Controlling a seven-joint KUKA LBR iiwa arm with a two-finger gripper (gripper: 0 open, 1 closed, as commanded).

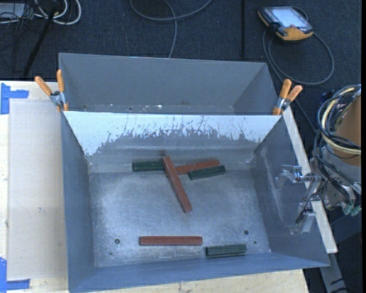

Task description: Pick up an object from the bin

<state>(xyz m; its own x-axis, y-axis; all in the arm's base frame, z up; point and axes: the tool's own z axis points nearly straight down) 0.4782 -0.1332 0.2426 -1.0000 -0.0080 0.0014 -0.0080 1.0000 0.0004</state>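
My gripper (297, 195) hangs over the bin's right sloping wall, near the rim. It is open, with nothing between its fingers. The nearest loose things lie on the bin floor to its left. A dark green stick (226, 249) rests by the front edge, and a second dark green stick (206, 173) sits near the middle. Beside that one a red-brown stick (198, 165) lies flat, and a longer red-brown stick (177, 184) lies diagonally across it.
Another dark green stick (147, 166) lies at the back left of the floor. A red-brown stick (170, 240) lies flat near the front. Steep grey walls ring the floor, and the arm with its cables stands outside the right rim.
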